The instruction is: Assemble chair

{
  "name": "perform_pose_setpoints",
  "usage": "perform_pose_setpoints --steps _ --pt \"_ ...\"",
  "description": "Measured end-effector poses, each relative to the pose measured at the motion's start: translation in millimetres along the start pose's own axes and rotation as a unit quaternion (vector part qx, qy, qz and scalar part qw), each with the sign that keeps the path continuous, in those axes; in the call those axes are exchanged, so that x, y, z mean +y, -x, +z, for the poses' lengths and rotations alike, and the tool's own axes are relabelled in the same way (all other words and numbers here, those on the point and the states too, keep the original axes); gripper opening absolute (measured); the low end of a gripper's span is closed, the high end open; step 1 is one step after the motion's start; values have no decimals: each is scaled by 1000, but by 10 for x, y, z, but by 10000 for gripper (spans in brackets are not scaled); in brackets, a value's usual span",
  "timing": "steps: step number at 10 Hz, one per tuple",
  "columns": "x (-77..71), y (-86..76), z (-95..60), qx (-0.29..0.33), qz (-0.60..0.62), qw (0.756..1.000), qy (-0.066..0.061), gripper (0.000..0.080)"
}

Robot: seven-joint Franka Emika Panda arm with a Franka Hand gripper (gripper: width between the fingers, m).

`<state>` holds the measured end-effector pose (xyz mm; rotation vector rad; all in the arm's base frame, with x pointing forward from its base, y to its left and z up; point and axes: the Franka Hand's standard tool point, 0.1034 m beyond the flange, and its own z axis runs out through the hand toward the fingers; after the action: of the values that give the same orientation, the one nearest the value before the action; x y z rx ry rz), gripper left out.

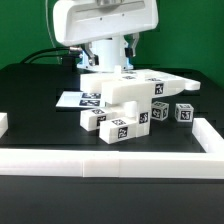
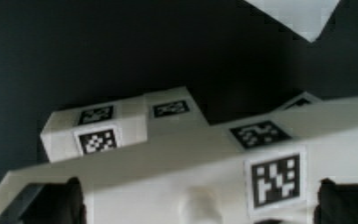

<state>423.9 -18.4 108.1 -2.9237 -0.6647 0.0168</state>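
Matte white plastic chair parts are noted in one cluster near the middle of the black surface, somewhat toward its front edge. A broad slab is seen topmost in the cluster. A square-ended post and a second post lie below it, nearer the front edge. Two small tagged blocks are placed just beside the cluster, toward the edge at the exterior view's right. The marker board lies flat toward the opposite edge and is partly hidden by the slab. A low white border wall is laid along the front edge.

The arm is positioned above the rear of the cluster. In the wrist view the pincer is seen close over tagged white faces. Its fingers are held wide apart, with a white part below them. That part is not clamped.
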Motion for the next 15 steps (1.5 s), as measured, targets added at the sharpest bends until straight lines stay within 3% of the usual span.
perform_pose_setpoints --steps 3,5,12,15 --pt "40 66 167 -2 4 1000 14 649" --pt "65 69 274 -10 6 1000 16 649" --pt "91 -412 258 1 12 1000 26 649" --pt "96 -402 263 1 13 1000 26 649"
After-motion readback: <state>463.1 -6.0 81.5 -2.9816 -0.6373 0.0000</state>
